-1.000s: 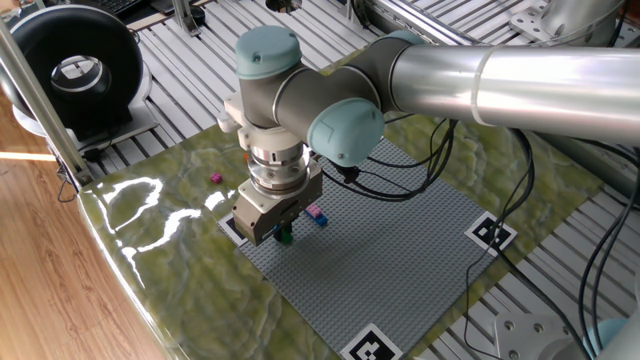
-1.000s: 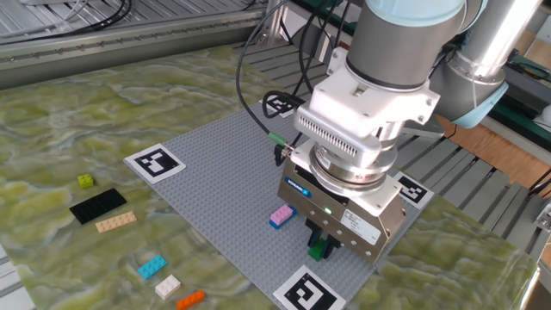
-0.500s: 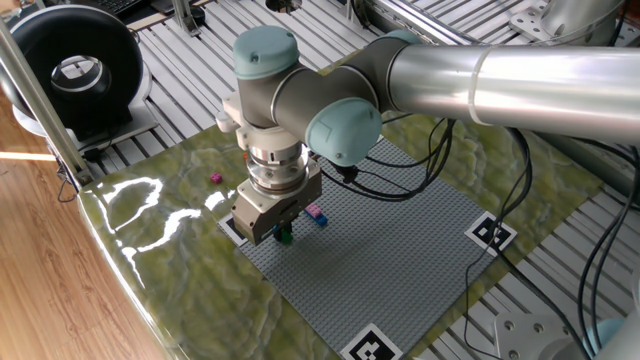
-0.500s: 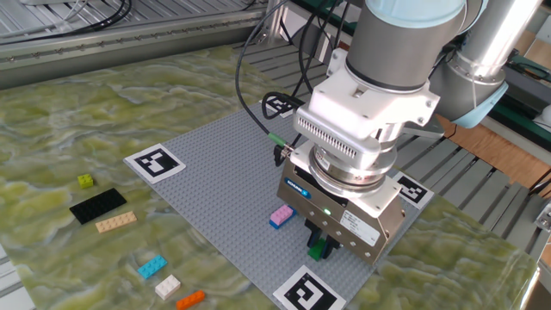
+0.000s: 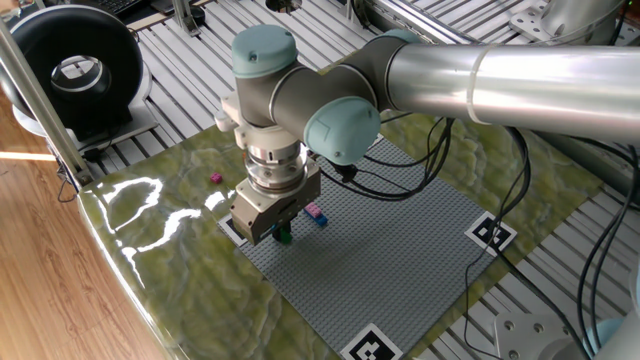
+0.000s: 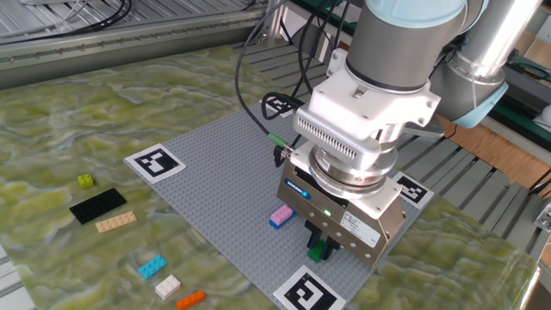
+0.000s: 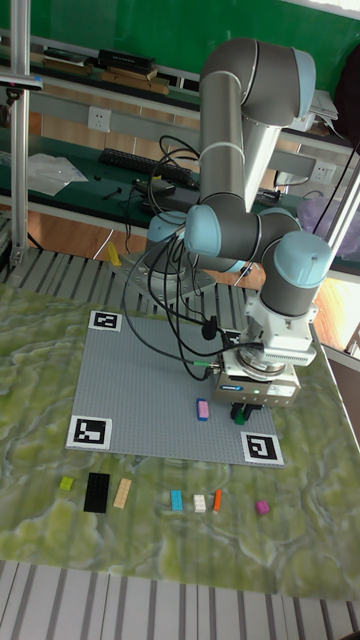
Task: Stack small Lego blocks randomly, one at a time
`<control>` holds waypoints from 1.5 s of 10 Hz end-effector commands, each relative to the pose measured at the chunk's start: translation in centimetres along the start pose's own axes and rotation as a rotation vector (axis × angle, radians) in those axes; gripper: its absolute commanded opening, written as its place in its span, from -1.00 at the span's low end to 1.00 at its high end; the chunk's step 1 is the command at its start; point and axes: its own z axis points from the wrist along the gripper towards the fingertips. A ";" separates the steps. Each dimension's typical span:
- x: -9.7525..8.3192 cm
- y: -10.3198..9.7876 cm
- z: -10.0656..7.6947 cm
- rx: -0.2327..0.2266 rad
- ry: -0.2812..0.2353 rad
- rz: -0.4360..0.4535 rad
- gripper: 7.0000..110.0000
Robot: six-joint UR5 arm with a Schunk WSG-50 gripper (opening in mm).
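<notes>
My gripper points straight down over the near right corner of the grey baseplate. It is shut on a small green Lego block that sits at the plate's surface. The same green block shows under the gripper in one fixed view, and the gripper shows in the tall view. A pink block stacked on a blue one stands on the plate just left of the fingers. Loose cyan, white, orange and tan blocks lie off the plate.
A black flat plate and a lime block lie on the green mat. A magenta block lies beyond the plate's corner. Marker tags sit at the baseplate corners. Cables trail over the plate behind the arm.
Hardly anything differs. The gripper has shifted a hair to the left in one fixed view, with the green block still between its fingers.
</notes>
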 end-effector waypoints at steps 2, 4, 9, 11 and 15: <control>-0.1 0.0 0.4 -0.017 -0.005 0.006 -1.00; 0.5 -0.6 -0.1 -0.020 0.004 -0.006 -1.00; 0.4 0.0 -0.2 -0.040 -0.002 -0.057 -0.71; 0.5 0.3 -0.1 -0.052 -0.001 -0.083 -0.71; 1.5 -0.1 -0.9 -0.019 0.032 -0.075 -0.28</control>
